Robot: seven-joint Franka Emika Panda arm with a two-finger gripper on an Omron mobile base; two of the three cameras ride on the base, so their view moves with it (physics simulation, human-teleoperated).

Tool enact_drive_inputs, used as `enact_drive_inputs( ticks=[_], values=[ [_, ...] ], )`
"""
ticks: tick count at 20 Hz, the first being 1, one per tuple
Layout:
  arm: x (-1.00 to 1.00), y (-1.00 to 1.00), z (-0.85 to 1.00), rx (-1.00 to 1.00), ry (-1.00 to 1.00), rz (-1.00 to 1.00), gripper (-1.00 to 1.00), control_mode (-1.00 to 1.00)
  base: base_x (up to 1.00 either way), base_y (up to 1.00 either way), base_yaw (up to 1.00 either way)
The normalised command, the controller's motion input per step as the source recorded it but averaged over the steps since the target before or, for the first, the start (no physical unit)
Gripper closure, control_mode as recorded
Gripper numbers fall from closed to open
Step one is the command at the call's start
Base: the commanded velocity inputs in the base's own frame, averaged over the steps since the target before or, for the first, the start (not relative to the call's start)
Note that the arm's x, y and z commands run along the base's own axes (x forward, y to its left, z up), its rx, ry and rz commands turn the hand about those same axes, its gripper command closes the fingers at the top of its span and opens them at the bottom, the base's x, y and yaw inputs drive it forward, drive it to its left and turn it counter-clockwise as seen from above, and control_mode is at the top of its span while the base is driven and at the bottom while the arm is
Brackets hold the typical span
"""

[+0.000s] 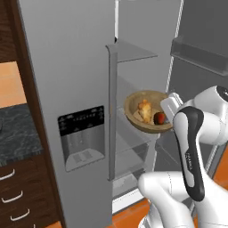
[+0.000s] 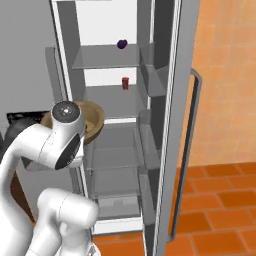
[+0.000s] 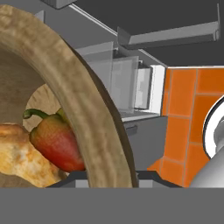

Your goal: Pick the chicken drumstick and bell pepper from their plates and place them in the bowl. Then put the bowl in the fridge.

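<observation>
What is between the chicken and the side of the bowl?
The bell pepper lies there. In the hand view it sits between the chicken drumstick and the thick rim of the bowl, touching the drumstick. The left base view shows the same order.

The fridge [image 2: 165,125] stands open, its pale shelves [image 2: 107,62] stacked one above another inside. On the upper shelf, toward 12 o'clock in the right base view, lies a small purple fruit [image 2: 122,44]. On the shelf below it stands a small red can [image 2: 125,83]. The lower shelves [image 2: 115,157] are clear-fronted bins. Door racks [image 2: 152,80] line the open door at 3 o'clock. Below, at 5 o'clock, the floor [image 2: 220,215] is orange tile.
</observation>
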Motion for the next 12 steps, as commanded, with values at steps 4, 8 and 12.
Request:
enact_drive_inputs(
  ticks=[4, 8, 12],
  values=[
    [0.00, 0.00, 0.00, 0.00, 0.00, 0.00, 1.00, 1.00, 0.59, -0.13, -0.09],
    [0.00, 0.00, 0.00, 0.00, 0.00, 0.00, 1.00, 1.00, 0.27, -0.28, -0.14],
    [0.00, 0.00, 0.00, 0.00, 0.00, 0.00, 1.00, 1.00, 0.51, -0.10, -0.13]
  ],
)
